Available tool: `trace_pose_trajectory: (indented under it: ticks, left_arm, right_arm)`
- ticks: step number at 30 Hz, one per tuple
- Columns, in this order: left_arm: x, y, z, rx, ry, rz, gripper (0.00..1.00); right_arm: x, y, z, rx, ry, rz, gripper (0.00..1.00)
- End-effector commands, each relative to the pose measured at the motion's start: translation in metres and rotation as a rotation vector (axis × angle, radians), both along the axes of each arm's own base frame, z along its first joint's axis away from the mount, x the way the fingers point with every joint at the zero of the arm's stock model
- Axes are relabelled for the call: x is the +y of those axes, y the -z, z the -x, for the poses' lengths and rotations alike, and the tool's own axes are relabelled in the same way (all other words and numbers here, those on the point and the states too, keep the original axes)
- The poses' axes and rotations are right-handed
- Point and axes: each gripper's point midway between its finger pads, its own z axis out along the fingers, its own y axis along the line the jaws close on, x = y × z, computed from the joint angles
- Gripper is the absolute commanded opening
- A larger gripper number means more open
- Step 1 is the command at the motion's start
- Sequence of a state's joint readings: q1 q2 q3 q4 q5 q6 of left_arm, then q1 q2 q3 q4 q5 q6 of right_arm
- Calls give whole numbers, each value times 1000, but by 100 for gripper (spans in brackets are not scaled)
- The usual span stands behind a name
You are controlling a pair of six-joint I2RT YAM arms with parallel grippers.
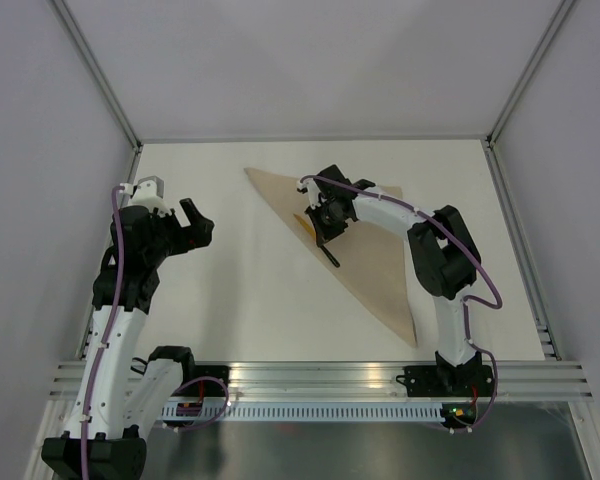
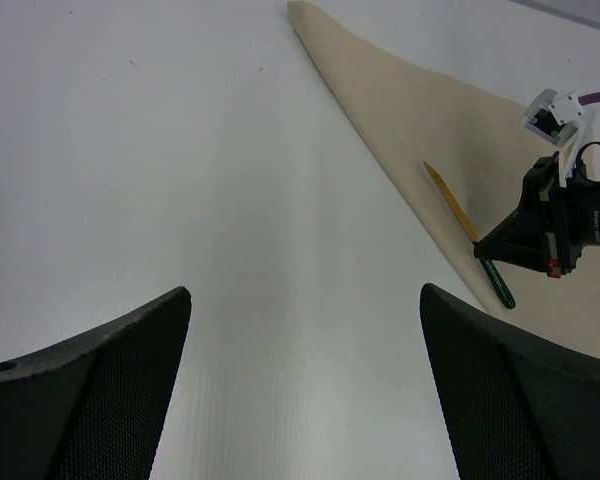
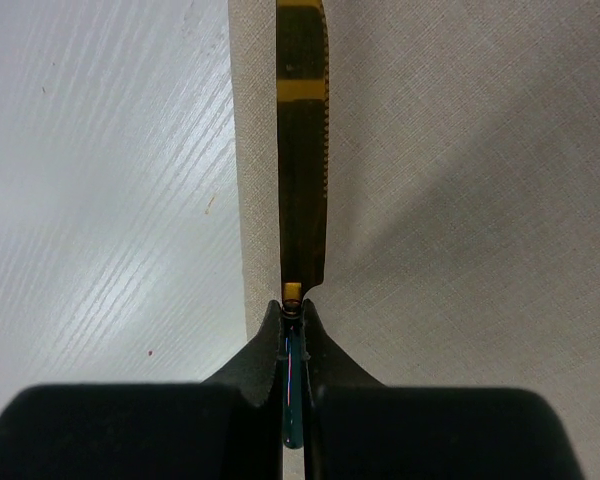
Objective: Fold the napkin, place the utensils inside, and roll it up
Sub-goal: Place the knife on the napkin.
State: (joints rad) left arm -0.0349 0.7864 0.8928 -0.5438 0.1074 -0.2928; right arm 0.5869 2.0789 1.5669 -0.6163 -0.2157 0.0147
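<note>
The beige napkin (image 1: pixel 380 260) lies folded into a triangle at the middle right of the table; it also shows in the left wrist view (image 2: pixel 410 110) and under the right wrist camera (image 3: pixel 460 200). The knife (image 1: pixel 325 245) lies along the napkin's folded left edge, yellow blade (image 3: pixel 302 150) pointing away and dark handle (image 2: pixel 498 283) toward the arms. My right gripper (image 1: pixel 325 232) is shut on the handle where it meets the blade (image 3: pixel 293 310). My left gripper (image 1: pixel 195 228) hangs open over bare table to the left, nothing between its fingers (image 2: pixel 305 295).
The white table (image 1: pixel 230 300) is walled by grey panels at the back and sides. A metal rail (image 1: pixel 320 375) with both arm bases runs along the near edge. The right arm (image 1: pixel 440 250) reaches across the napkin.
</note>
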Motion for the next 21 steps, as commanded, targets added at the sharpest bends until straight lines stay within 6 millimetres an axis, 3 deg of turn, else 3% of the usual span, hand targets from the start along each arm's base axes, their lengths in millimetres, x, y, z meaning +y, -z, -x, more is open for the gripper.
trace_pose_trajectory:
  ticks: [1,21]
  left_arm:
    - [-1,-9,0,-35,22,-21,100]
    - [-1,-9,0,-37,21,-23,100]
  right_arm:
    - [-1,-3,-4,-7,58,2,0]
    - [-9,26,10,50,43,47,1]
